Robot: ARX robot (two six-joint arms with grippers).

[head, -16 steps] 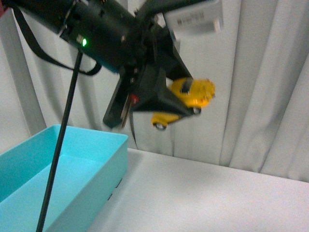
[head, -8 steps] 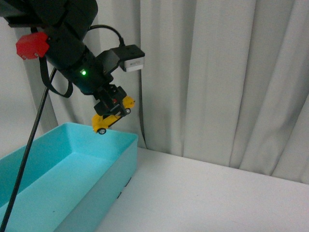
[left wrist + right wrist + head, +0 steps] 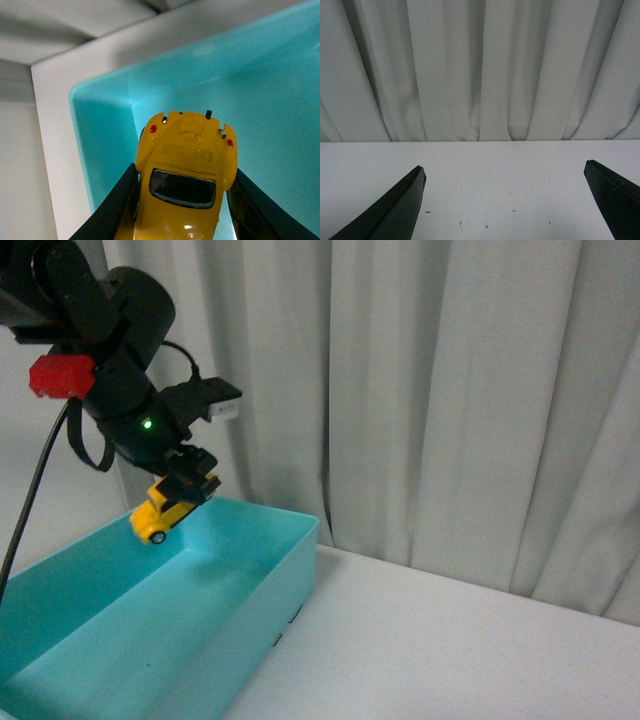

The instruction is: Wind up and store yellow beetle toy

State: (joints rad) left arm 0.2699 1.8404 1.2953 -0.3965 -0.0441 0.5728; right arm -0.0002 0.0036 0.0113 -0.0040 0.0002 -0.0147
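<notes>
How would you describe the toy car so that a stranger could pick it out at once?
Find the big turquoise bin on the white table. Above its far end, the left gripper clamps the yellow beetle toy, the only glossy yellow thing there.

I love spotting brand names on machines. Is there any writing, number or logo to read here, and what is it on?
No text can be read in any view.
White block on the arm: any print is too blurred to read.
Bin: small dark marks on its side wall, too small to read.
Toy: no lettering or badge shows.
</notes>
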